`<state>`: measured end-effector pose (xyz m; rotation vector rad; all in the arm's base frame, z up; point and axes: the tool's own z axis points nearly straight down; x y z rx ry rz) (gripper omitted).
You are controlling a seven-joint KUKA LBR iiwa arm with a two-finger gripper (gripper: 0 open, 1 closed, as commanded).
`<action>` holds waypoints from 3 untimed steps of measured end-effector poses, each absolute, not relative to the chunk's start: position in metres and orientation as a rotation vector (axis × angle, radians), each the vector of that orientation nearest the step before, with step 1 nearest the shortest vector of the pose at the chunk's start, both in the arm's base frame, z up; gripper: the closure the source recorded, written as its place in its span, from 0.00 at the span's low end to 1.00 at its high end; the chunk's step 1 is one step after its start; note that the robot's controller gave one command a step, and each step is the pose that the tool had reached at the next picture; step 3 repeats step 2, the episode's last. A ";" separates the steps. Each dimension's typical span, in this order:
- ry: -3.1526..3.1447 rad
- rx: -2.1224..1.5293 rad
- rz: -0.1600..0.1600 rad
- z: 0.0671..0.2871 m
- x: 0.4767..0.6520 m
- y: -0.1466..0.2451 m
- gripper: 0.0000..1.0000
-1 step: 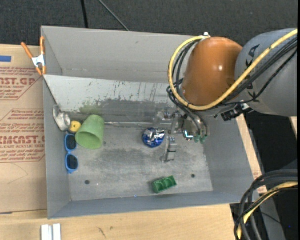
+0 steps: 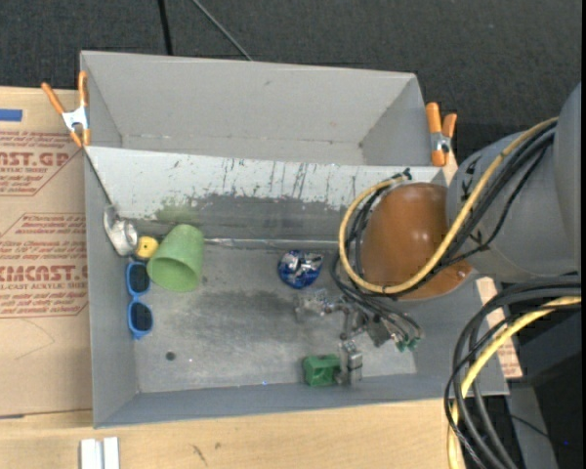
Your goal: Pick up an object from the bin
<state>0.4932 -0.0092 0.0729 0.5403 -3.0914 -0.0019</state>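
Sitting just beside the small green plastic block (image 2: 320,370) in the grey metal bin (image 2: 244,101), the gripper (image 2: 353,350), opening unclear, is likely needing centring over it

The arm (image 2: 537,198) was a fat, pale grey tube; at its wrist sat a glossy orange-brown dome (image 2: 410,234), ringed by looping yellow and black cables (image 2: 345,231) — below it, a small bare-metal gripper (image 2: 355,345).

arm (image 2: 516,203): in from right | tool (image 2: 353,358): low, pointing down
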 end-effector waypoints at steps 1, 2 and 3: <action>-3.094 0.541 -0.002 0.075 0.494 -0.009 1.00; -3.098 0.580 0.004 0.236 0.509 -0.017 1.00; -3.098 0.580 0.004 0.236 0.509 -0.017 1.00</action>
